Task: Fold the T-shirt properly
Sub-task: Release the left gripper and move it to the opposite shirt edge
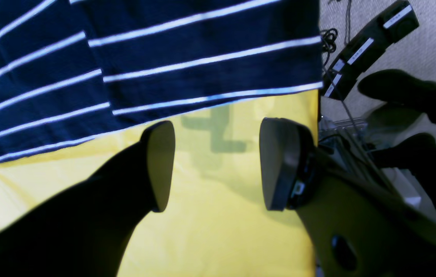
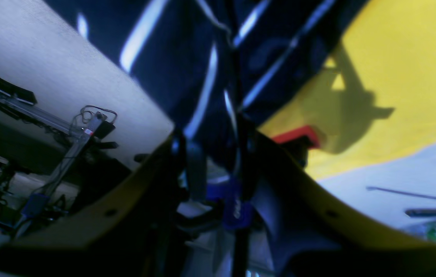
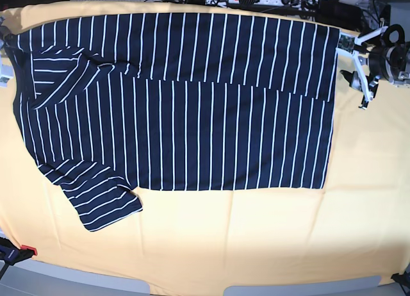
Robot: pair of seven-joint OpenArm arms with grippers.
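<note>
Two grippers, one at each far side of the tee, w/ the T-shirt [image 3: 218,110] lying wide across the yellow table [image 3: 256,245]. L gripper [image 1: 218,165] is released — fingers well apart, nothing btwn them, just off the striped hem. In the base view it's right beside the shirt's upper RH corner. R gripper [image 2: 223,165] has a bunched corner of the tee btwn its fingers (blurry view, tbh), but can't tell if it's clenched on it or loose.

Top part of the shirt forms a long band over the layer below, stripes running roughly up-down in the base view. Cloth is rumpled near the upper LH end — a striped sleeve [image 3: 106,200] sticks out at lower L, angled down toward the near side of the table.
</note>
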